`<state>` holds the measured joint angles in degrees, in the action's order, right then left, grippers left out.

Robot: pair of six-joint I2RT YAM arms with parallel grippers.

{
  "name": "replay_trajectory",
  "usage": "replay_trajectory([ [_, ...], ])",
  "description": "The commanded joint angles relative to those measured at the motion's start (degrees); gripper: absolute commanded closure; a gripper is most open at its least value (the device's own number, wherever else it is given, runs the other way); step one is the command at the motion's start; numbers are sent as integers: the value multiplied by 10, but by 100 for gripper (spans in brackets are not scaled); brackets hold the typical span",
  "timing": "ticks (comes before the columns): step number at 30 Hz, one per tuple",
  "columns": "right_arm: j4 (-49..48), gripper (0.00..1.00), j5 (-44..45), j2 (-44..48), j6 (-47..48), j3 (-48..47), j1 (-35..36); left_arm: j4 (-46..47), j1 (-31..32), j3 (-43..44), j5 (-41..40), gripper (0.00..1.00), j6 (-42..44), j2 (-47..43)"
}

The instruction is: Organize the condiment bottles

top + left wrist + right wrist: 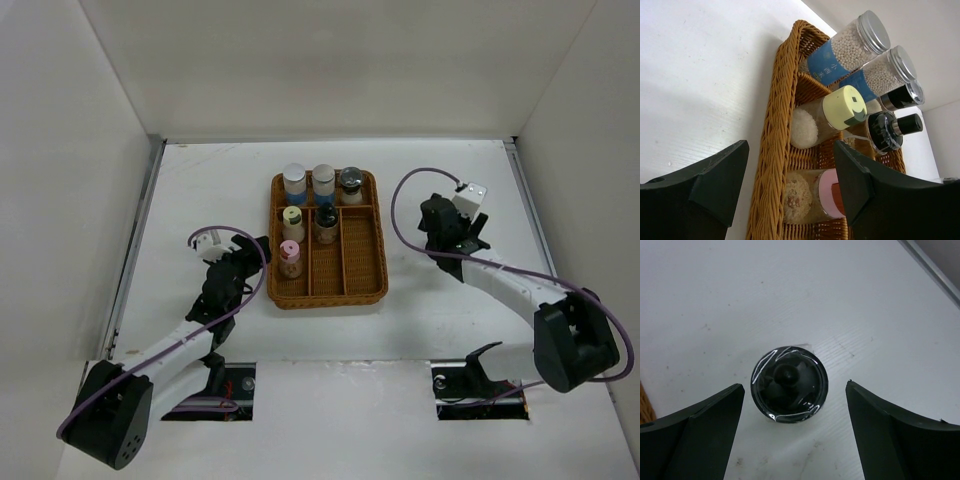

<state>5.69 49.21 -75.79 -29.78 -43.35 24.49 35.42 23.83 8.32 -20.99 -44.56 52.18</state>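
Black-capped round jar (789, 385) stands upright inside the spread right tool (795, 384); left tool (791, 143) likewise spread.

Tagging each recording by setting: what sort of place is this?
Probably a lab test booth, not a kitchen: plain white panels enclose a white table holding a wicker tray of jars.
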Motion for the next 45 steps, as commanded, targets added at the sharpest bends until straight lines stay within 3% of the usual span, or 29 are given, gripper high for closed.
replay_trajectory([
  [1,-79,12,-67,-3,24,-4,-27,33,0,0,-3,34,-3,3],
  [12,-96,14,-107,-77,23,-27,-48,33,1,-1,-5,34,0,-4],
  [15,-99,22,-93,-79,24,-28,-48,31,3,-1,-6,34,3,-11],
  [18,-111,36,-67,-58,31,-23,-40,33,3,-2,-7,34,3,-8],
  [23,-122,41,-39,27,85,-28,33,33,5,-1,-10,34,3,-5],
  [28,-111,43,-83,75,124,-69,145,33,5,-1,-13,34,5,-3],
  [37,-156,43,-185,-22,93,-134,298,26,-4,-3,-52,33,12,-4],
  [45,-191,43,-216,-124,111,-160,326,-1,-15,-7,-86,28,13,-28],
])
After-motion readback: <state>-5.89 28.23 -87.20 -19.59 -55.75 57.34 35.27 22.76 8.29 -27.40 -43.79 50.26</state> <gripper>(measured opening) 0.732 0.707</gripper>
